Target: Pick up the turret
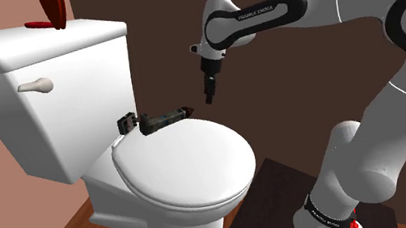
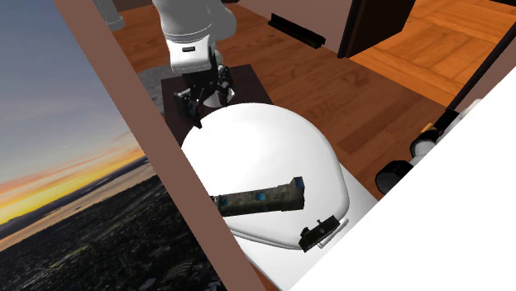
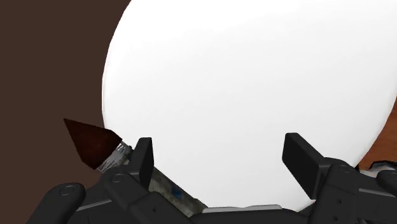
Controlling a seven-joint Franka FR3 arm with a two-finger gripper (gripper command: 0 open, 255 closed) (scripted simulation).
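A: Gripper state?
B: The gripper (image 3: 222, 164) is spread wide, with its fingers (image 3: 143, 160) well apart. Nothing is clasped; the white toilet lid (image 3: 254, 83) shows between them.
A: Any contact?
B: In the shoulder view the gripper hangs at frame centre, pointing down, above the lid's rear edge. It is near the turret's tip but apart from it. In the wrist view one finger overlaps the turret's body, so I cannot tell contact from there.
A: Turret location and look?
B: The turret (image 1: 163, 119) lies flat on the closed lid near the hinge, left of centre in the shoulder view. It has a long, mottled olive-brown body and a dark red-brown cone at the gripper end. A small black object (image 1: 127, 124) lies by its other end, near the tank (image 1: 27, 93).
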